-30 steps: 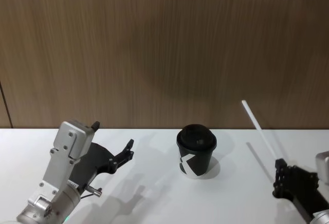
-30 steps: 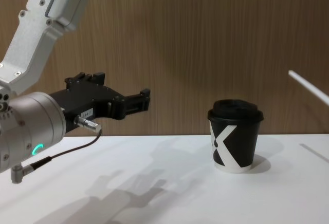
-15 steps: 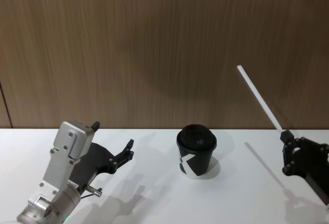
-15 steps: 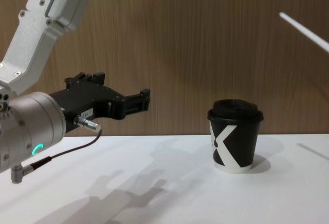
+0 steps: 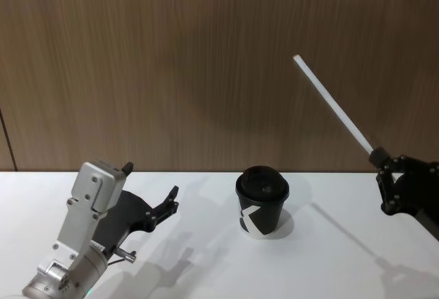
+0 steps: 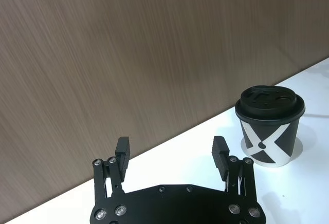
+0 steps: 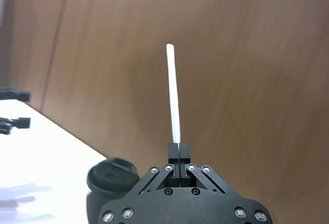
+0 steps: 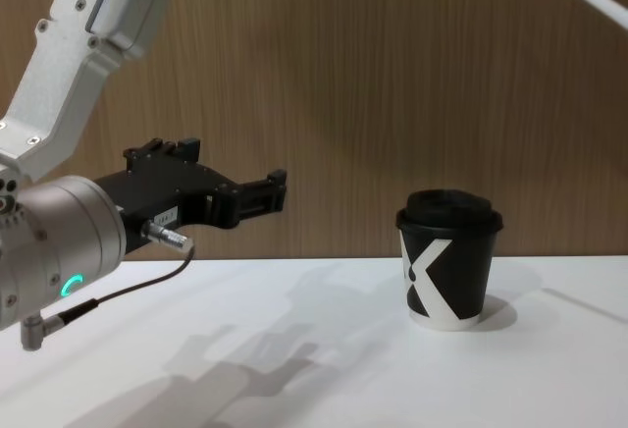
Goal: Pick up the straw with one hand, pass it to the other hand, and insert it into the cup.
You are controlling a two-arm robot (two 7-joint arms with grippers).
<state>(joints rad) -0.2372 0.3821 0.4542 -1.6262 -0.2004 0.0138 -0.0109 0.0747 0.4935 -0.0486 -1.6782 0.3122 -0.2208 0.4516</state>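
Over the white table (image 5: 206, 265), the right gripper (image 5: 381, 162) grips the tilted straw (image 5: 333, 103).

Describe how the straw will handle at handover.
Probably stiff: the straw juts straight though the right gripper pinches only its end. Likely light; being thin, it may pivot in the jaws. The left gripper hangs open left of the cup.
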